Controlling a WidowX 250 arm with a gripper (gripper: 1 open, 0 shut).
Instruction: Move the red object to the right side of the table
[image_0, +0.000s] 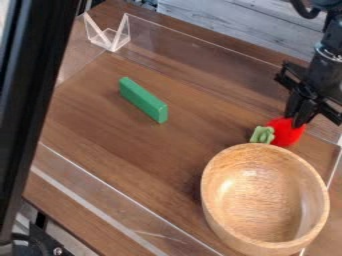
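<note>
Red object pinched at the right side of the table, release step next.

Nearest you sits the wooden bowl (265, 207), its far rim just beside the red object (283, 131), so keep clear of it and don't let the fruit roll in. The red object rests on the table (107, 150) near the right acrylic wall, green stub pointing left. The gripper (303, 119) points straight down with jaws pressed together on the fruit's top. It looks placed already, so spread the jaws gently and lift straight up; any sideways drag would likely nudge a round toy away. Farther back the green block (143, 100) lies mid-table, well apart, and a clear stand (107, 33) sits at the far left corner. No readable brands, labels or writing anywhere.
</note>
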